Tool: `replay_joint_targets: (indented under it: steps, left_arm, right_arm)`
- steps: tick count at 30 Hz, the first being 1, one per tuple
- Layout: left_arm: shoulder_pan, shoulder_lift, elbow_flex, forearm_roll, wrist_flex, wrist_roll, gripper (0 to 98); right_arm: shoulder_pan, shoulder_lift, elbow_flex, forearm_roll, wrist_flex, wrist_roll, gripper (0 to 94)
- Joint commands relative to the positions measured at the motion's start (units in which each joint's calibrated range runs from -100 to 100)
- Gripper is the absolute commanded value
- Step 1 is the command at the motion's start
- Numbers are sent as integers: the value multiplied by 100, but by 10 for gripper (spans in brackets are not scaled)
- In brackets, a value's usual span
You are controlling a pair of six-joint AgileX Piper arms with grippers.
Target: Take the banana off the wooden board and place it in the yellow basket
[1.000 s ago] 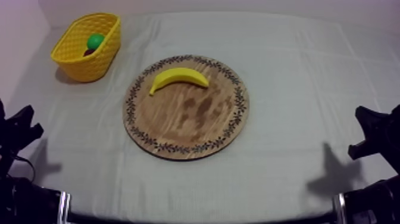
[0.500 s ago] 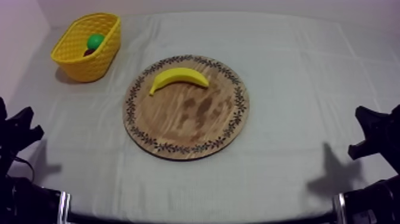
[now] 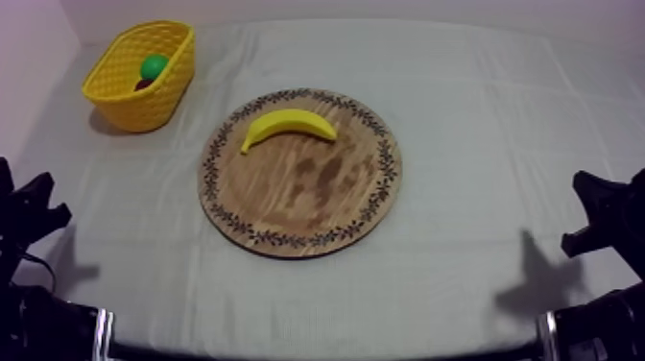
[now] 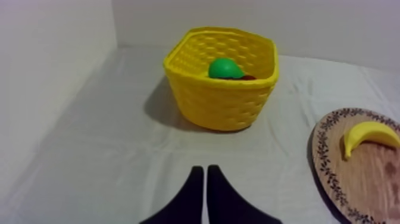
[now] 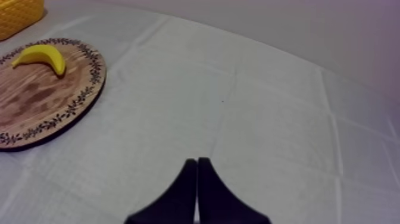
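Note:
A yellow banana (image 3: 288, 126) lies on the far part of the round wooden board (image 3: 317, 197) in the middle of the table. The yellow basket (image 3: 134, 91) stands at the far left, holding a green fruit (image 3: 153, 66) and something dark red beside it. My left gripper (image 3: 34, 213) hovers above the table at the left edge; its fingers (image 4: 205, 190) lie together as a narrow wedge, shut on nothing, facing the basket (image 4: 223, 98) with the banana (image 4: 369, 134) off to the side. My right gripper (image 3: 600, 213) hovers above the table at the right, shut (image 5: 197, 179), well short of the board (image 5: 36, 107) and banana (image 5: 41, 56).
Grey-white cloth (image 3: 480, 106) covers the table, with open room to the right of the board and in front of it. A pale wall (image 4: 47, 71) runs along the left side by the basket.

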Motion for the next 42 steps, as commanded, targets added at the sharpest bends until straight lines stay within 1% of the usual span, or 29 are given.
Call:
replay_joint_targets:
  steps: [1, 5, 9, 18, 21, 25, 31, 36, 42]
  left_arm:
    - [-2, -5, 6, -1, -4, -85, 0]
    - [-3, -5, 7, -1, -8, -104, 0]
    - [-3, -5, 7, -1, -7, -41, 0]
    - [10, 29, -74, -19, 209, 2, 0]
    - [14, 208, -57, -99, 36, 33, 0]
    - [24, 596, -166, -227, -269, 154, 0]
    - [82, 1359, -927, -273, -333, 309, 0]
    - [141, 2213, -1953, -278, -37, 340, 0]
    - [232, 3427, -3642, -279, 827, 385, 0]
  right_arm:
    - [0, 0, -3, 0, 10, 1, 3]
    - [0, 0, -3, 0, 10, 1, 3]
    - [0, 0, -3, 0, 10, 1, 3]
    - [0, 0, -3, 0, 10, 1, 3]
    - [0, 0, -3, 0, 10, 1, 3]
    - [1, 0, -3, 0, 10, 1, 3]
    - [0, 0, -3, 0, 10, 1, 3]
    - [0, 0, -3, 0, 10, 1, 3]
    - [0, 0, -3, 0, 10, 1, 3]
